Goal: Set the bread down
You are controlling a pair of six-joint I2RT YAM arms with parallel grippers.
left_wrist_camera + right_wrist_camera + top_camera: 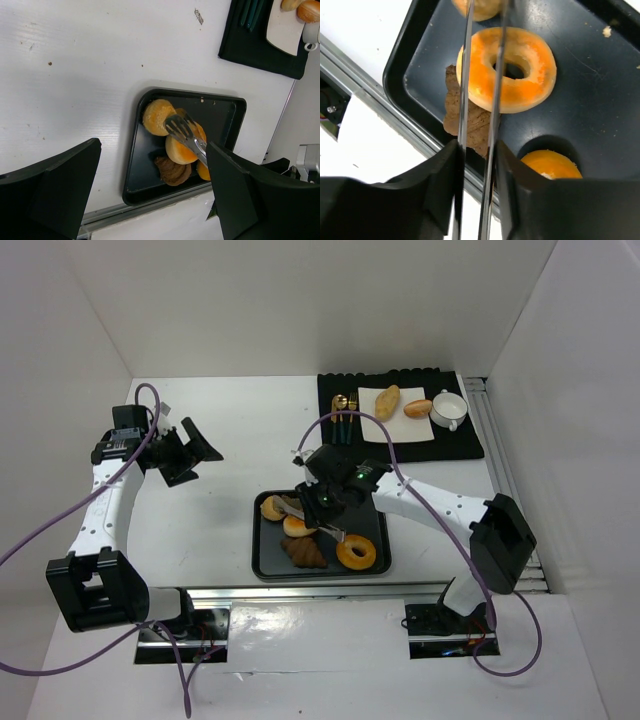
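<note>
Brightness: bright, even white light from above; the white bench [220,420] and the walls look washed out in the overhead view.
Shadows: soft and short; the darkest lies under the right arm across the black tray [258,540].
Glare: a sheen on the metal rail [300,592]; thin highlights along the tongs [498,100].
Focus: the overhead view is sharp; in the right wrist view the ring pastry [530,65] is crisp.
Underexposure: fingers [50,195] of the left hand [152,150] and fingers [410,200] of the right hand [477,150] are near-black, soft-edged, without detail.
Distortion: the walls splay outward toward the corners of the overhead view.
</note>
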